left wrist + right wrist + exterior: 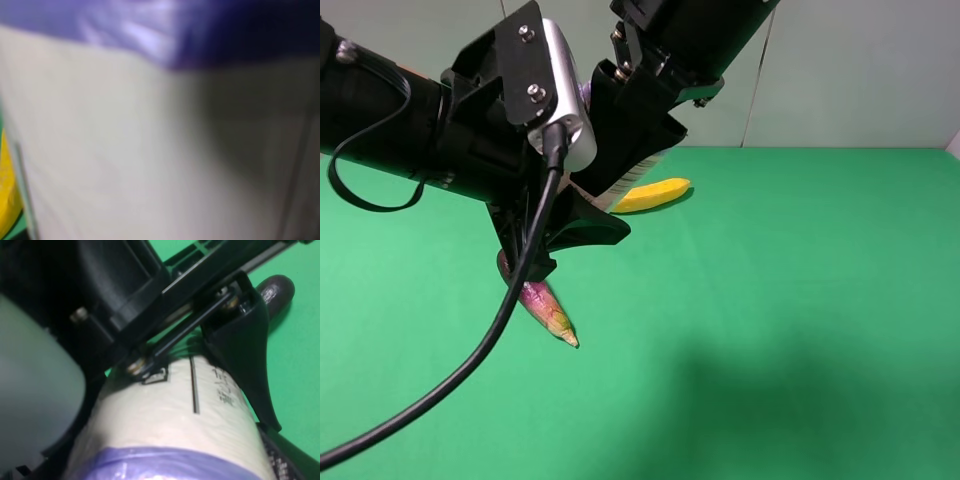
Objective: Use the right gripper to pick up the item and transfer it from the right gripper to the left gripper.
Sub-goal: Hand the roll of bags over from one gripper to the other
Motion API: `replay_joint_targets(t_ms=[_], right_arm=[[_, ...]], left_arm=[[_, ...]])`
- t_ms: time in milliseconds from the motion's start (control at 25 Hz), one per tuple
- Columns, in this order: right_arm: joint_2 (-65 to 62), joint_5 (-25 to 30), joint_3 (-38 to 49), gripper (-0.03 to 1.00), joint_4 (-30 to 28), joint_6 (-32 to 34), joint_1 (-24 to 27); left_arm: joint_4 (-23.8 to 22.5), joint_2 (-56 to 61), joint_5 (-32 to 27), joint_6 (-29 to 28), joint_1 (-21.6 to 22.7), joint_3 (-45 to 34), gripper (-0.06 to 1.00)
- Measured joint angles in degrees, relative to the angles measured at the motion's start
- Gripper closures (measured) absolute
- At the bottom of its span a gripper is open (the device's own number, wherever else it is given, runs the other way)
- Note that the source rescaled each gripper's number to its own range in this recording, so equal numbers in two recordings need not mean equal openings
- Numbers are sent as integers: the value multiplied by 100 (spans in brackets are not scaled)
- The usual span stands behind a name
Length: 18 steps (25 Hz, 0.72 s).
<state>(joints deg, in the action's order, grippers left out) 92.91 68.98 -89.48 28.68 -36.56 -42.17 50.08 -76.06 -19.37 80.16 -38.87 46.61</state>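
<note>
The soft plastic bag is held in the air between the two arms; only a sliver of its whitish label shows in the exterior view. My right gripper comes down from above and is shut on it. In the right wrist view the bag fills the foreground, with its purple end nearest the camera. My left gripper, with the silver-grey block, reaches in from the left with its jaws shut on the bag. One of its fingers lies along the label. The blurred bag fills the left wrist view.
A yellow banana lies on the green table behind the grippers. A dark purple eggplant lies below the left gripper and also shows in the right wrist view. A loose black cable hangs from the left arm.
</note>
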Motion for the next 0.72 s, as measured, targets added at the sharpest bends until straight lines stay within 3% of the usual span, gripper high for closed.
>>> replay_joint_targets(t_ms=[400,440,520,560,600,720], right_arm=[[0,5,0,97,-5,0,0],[0,16,0,80,0,27,0],[-7,122,0,31,-3,103,0],[-19,150,0,18,-48,147,0],[-19,151,0,10,-92,169,0],[-19,157,0,1,-169,218,-1]], left_arm=[[0,0,-4,-14,-10,0,92],[0,0,-4,-14,-10,0,92],[0,0,12,-20,-10,0,93],[-8,0,20,-20,-10,0,93],[-8,0,45,-20,-10,0,93],[-14,0,50,-20,-10,0,93]])
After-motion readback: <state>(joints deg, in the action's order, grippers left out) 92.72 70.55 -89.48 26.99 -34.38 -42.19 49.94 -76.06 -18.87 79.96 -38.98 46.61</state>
